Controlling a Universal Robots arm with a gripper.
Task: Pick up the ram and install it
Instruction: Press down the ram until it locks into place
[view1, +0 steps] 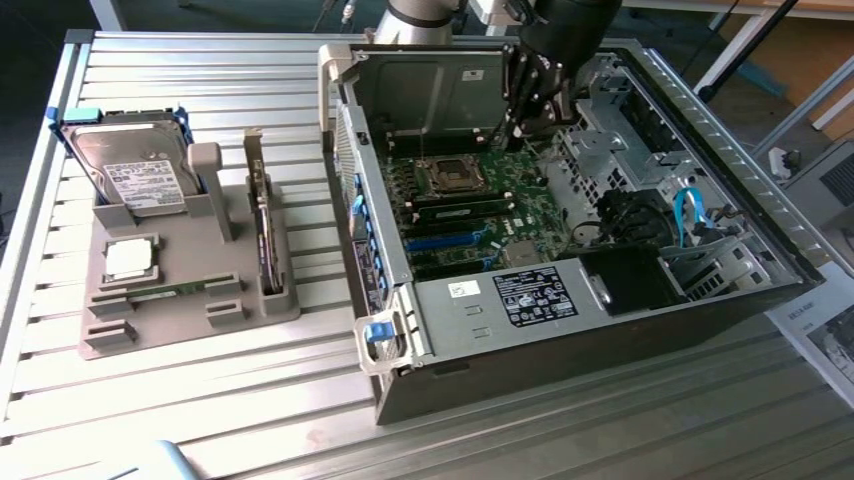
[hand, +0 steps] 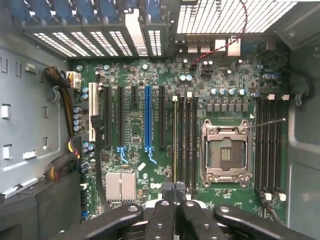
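The ram (view1: 171, 290) is a thin green stick lying on edge in a slot of the grey holder tray (view1: 160, 325), at the exterior view's left, outside the computer. My gripper (view1: 541, 122) hangs over the motherboard (view1: 481, 200) inside the open computer case (view1: 587, 300), far from the ram. In the wrist view the dark fingertips (hand: 167, 192) press together, so the gripper (hand: 174, 192) is shut with nothing visible between them. It sits just above a bank of long black memory slots (hand: 184, 140) beside the open processor socket (hand: 225, 152).
The tray also carries a silver hard drive (view1: 127, 170), a square processor chip (view1: 127, 258) and an upright card (view1: 274, 245). A second slot bank (hand: 270, 145) lies past the socket. Case walls, a drive cage (view1: 427, 95) and blue cables (view1: 687, 215) are clear of the gripper.
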